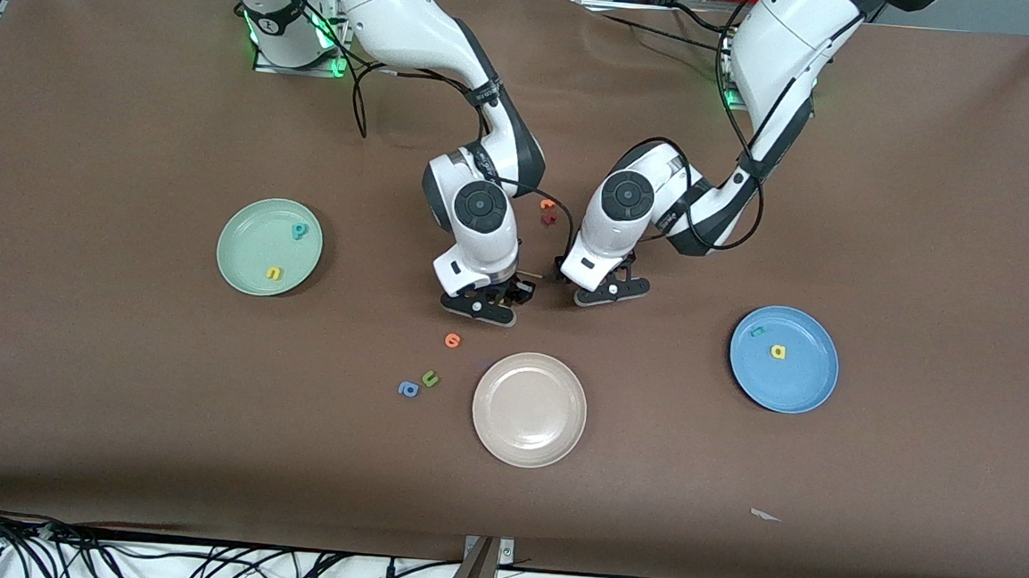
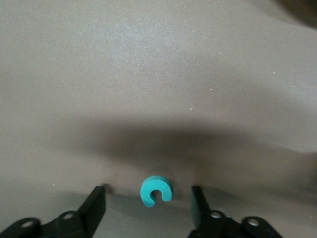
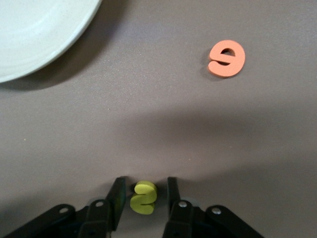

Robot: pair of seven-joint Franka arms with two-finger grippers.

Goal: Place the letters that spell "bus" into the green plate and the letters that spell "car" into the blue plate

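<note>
Beside the cream plate (image 3: 34, 34), the yellow s (image 3: 143, 197) is bracketed by the right gripper (image 3: 144, 197), narrowed but not clamped; the teal c (image 2: 155, 191) is straddled wide by the left gripper (image 2: 148, 203) — light, squashy foam, best pinched across flat edges.

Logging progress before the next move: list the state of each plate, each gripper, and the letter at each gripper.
Pale mint-green plate: holds two letters.
Mid-blue plate: holds two letters.
Cream-white plate: empty.
Left gripper: open around teal foam c.
Right gripper: closing on yellow foam s.
</note>
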